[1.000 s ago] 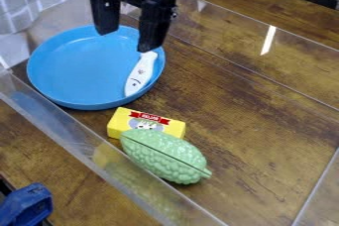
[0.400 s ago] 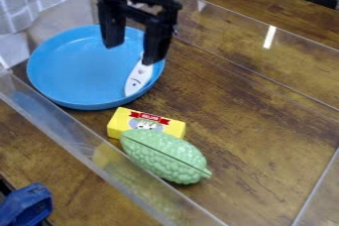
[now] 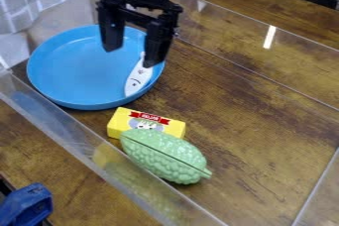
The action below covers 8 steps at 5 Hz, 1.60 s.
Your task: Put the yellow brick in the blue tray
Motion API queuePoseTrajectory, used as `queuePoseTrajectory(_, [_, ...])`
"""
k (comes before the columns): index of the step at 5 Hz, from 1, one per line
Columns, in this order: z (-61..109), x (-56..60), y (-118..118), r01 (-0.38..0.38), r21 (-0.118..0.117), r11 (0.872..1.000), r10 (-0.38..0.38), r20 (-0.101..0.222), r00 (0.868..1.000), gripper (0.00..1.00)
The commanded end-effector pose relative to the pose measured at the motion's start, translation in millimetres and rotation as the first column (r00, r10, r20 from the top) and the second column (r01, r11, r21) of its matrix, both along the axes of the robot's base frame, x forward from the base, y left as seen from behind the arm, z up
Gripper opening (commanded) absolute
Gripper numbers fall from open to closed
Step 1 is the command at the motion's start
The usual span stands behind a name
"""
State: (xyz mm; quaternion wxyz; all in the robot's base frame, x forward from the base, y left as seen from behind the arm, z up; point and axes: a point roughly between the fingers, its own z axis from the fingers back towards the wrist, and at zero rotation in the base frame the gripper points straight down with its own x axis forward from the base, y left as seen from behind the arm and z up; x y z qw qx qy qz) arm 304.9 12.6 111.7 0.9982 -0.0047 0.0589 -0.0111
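The yellow brick (image 3: 146,125) lies flat on the wooden table, its red-and-grey label facing up, just in front of the blue tray (image 3: 73,66). The round tray sits at the left and holds a small white object (image 3: 139,73) near its right rim. My black gripper (image 3: 134,42) hangs over the tray's right side, pointing down, open, with nothing between its fingers. It is well behind the brick and apart from it.
A bumpy green toy vegetable (image 3: 169,158) lies against the brick's near side. A clear plastic wall (image 3: 79,136) runs along the table's near edge. A blue cloth-like object (image 3: 24,208) sits at the lower left corner.
The gripper has sunk slightly over the tray and shifted a little. Its jaws stay open. The brick, tray and green toy have not moved.
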Motion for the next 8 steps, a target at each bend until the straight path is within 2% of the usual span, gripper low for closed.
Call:
queuePoseTrajectory(1, [45.8,4.0,7,-0.049,0.000,0.999,0.049,0.120,0.992,1.00])
queuePoseTrajectory(2, [47.2,3.3,7,-0.060,-0.006,0.998,0.061,0.121,0.991,1.00])
queuePoseTrajectory(3, [37.6,-2.3,6,-0.087,-0.016,0.996,0.088,0.110,0.990,1.00])
queuePoseTrajectory(4, [27.1,-7.9,5,-0.109,-0.016,0.994,0.110,0.105,0.988,1.00])
queuePoseTrajectory(6, [30.2,13.0,-1,-0.057,-0.008,0.998,0.058,0.108,0.992,1.00])
queuePoseTrajectory(7, [20.7,19.2,-6,-0.019,0.000,1.000,0.019,0.096,0.995,1.00])
queuePoseTrajectory(8, [14.9,22.4,-11,0.008,-0.003,1.000,-0.007,0.096,0.995,0.00])
